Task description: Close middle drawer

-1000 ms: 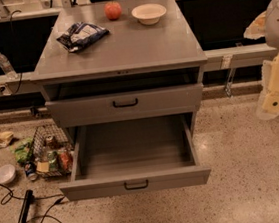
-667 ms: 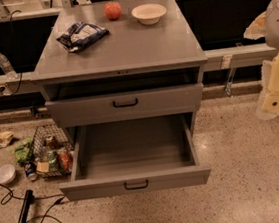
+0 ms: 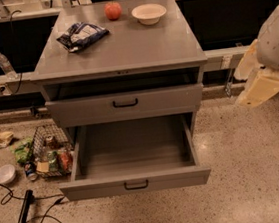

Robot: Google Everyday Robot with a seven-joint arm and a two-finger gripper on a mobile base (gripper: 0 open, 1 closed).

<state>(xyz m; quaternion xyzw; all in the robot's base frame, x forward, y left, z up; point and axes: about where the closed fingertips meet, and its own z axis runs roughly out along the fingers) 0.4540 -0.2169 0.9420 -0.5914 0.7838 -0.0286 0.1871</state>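
Note:
The grey cabinet (image 3: 117,50) stands in the middle of the view. The middle drawer (image 3: 136,183) is pulled far out toward me; its front panel with a small black handle (image 3: 136,185) is low in the view, and its inside is empty. The upper drawer (image 3: 126,105) above it stands out a little, with a dark gap behind its front. The lowest drawer is hidden under the open one. My arm and gripper (image 3: 258,84) are at the right edge, level with the upper drawer, to the right of the cabinet and apart from it.
On the cabinet top lie a dark snack bag (image 3: 82,36), a red apple (image 3: 113,10) and a white bowl (image 3: 148,13). A wire basket of cans and packets (image 3: 51,152), a bowl (image 3: 5,174), cables and a black pole (image 3: 21,222) are on the floor at left.

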